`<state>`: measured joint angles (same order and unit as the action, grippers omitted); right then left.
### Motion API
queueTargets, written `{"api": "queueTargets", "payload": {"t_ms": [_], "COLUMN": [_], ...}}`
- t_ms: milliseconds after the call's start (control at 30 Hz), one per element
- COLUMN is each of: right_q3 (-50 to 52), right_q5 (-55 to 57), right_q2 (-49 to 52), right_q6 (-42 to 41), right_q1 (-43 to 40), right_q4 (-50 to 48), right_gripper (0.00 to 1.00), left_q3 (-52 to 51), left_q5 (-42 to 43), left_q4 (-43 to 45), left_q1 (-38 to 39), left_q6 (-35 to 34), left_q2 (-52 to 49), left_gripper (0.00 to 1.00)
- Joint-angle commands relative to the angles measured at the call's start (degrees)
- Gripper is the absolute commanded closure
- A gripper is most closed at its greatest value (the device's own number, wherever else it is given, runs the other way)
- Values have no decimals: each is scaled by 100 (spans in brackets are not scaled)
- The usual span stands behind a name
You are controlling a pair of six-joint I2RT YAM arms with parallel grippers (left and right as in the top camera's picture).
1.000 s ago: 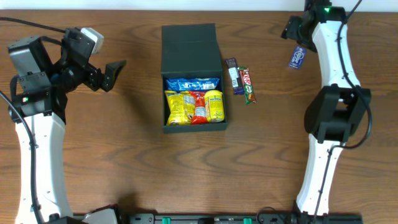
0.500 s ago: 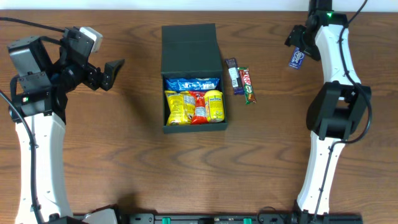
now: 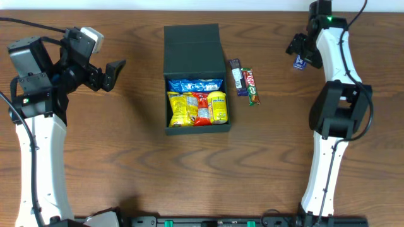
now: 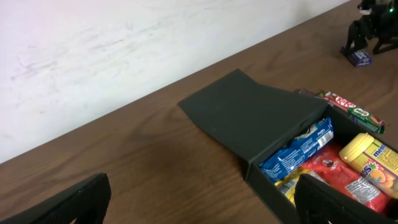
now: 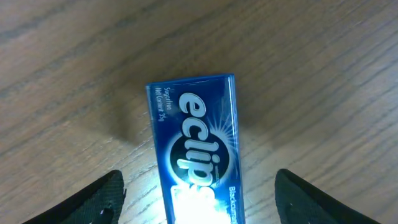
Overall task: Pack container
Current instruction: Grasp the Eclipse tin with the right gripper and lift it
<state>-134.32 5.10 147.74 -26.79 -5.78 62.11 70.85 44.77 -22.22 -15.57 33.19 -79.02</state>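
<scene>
The dark container [image 3: 195,45] stands open at mid-table, its lid laid flat toward the far side; it also shows in the left wrist view [image 4: 261,121]. Inside lie a blue packet [image 3: 194,85], yellow packets [image 3: 182,108] and a red one [image 3: 202,107]. A blue Eclipse gum pack [image 5: 196,149] lies flat on the wood at the far right [image 3: 300,61]. My right gripper [image 5: 199,199] is open right above it, a finger on each side, not touching. My left gripper [image 3: 113,72] is open and empty, well left of the container.
Two snack bars, a dark one [image 3: 237,76] and a red KitKat [image 3: 252,86], lie side by side on the table just right of the container. A white wall [image 4: 124,50] runs along the table's far edge.
My right gripper has come down over the gum pack at the far right, so it now covers most of the pack from above. The left arm has hardly moved.
</scene>
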Motion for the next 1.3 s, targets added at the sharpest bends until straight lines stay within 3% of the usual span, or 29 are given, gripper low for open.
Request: {"api": "queueTargets", "payload": {"t_ms": [0, 633, 900, 1200, 1267], "right_q3": [-87, -87, -87, -92, -125], "right_q5": [-4, -170, -170, -216, -238], "right_q2": [57, 238, 238, 225, 164], "right_q6": [-105, -105, -103, -92, -81], "right_q1": [-83, -94, -94, -92, -90], "right_q4": [31, 44, 52, 68, 125], "right_gripper": [24, 28, 57, 80, 89], "left_q3": [35, 35, 35, 35, 35], "left_q5": [2, 0, 0, 2, 2], "left_q4": [17, 20, 17, 20, 20], "left_q1": [24, 24, 24, 24, 24], "left_q6": [-22, -22, -22, -22, -20], "left_q2": [-37, -37, -37, -37, -37], "left_gripper": [5, 5, 5, 5, 5]}}
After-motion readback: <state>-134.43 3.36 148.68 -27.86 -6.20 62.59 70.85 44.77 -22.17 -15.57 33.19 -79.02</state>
